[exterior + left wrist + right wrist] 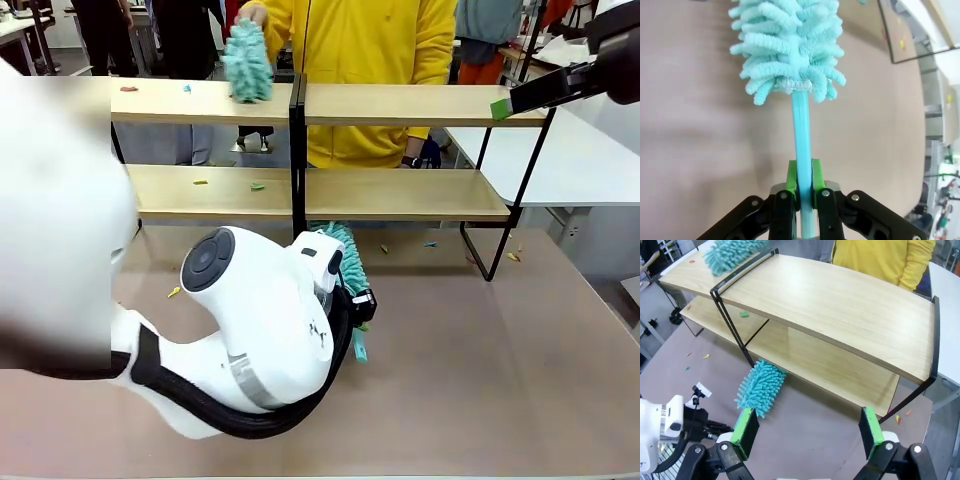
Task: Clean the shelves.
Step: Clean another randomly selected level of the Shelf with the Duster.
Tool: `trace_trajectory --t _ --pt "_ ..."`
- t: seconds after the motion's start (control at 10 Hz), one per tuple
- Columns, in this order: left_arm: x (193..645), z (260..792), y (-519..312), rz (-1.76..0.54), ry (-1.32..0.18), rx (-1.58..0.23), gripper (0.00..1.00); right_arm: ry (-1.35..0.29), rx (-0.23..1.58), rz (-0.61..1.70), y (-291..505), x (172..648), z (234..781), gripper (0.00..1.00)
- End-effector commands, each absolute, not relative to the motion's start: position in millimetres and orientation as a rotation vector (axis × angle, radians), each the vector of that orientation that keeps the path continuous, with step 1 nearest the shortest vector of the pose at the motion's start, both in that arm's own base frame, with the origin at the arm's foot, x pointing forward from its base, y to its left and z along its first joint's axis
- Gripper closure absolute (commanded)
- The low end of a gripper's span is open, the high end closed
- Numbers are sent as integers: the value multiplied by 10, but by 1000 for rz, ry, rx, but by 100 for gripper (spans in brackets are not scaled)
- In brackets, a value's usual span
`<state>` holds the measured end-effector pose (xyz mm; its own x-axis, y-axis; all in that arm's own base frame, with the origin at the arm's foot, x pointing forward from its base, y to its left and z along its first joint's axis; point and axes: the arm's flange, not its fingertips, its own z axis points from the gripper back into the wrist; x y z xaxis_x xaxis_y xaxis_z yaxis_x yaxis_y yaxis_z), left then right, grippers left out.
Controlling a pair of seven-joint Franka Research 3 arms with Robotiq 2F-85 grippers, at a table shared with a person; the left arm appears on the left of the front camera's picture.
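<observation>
The shelves (400, 195) stand across the far half of the table, two light-wood boards on a black frame; from above the top board's right half is bare. My left gripper (802, 175) is shut on the thin handle of a teal fluffy duster (787, 45). The duster head (345, 255) is held over the table at the foot of the centre post, also visible as the duster (760, 387) below the lower board. My right gripper (809, 427) hovers open above the shelves' right end, its fingertip (503, 108) at the top board's edge. A person in yellow presses a second teal duster (247, 60) on the top board's left half.
Small coloured scraps lie on the top board (128, 89), on the lower board (257, 186) and on the brown table (173, 292), some near the right leg (513, 256). A white table (580, 160) stands to the right. My left arm's bulk (260, 330) fills the near left.
</observation>
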<state>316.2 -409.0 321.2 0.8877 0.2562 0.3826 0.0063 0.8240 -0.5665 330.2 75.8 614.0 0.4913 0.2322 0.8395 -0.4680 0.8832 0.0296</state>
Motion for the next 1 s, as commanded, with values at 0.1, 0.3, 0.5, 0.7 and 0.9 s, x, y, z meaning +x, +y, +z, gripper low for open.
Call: trace_trajectory --t 0.1,0.3,0.5,0.7,0.9 --pt "3525 3638 -4737 158 -479 -553 87 -970 270 431 751 3314 6148 0" --pt "3661 3671 -4833 145 -463 -533 87 -970 270 431 751 3314 6148 0" --pt "3808 3711 -4928 168 -470 -512 87 -970 270 431 751 3314 6148 0" --pt "3920 3686 -5037 159 -415 -494 87 -970 270 431 751 3314 6148 0" --pt "3938 3682 -5136 93 -383 -514 87 -970 270 431 751 3314 6148 0"
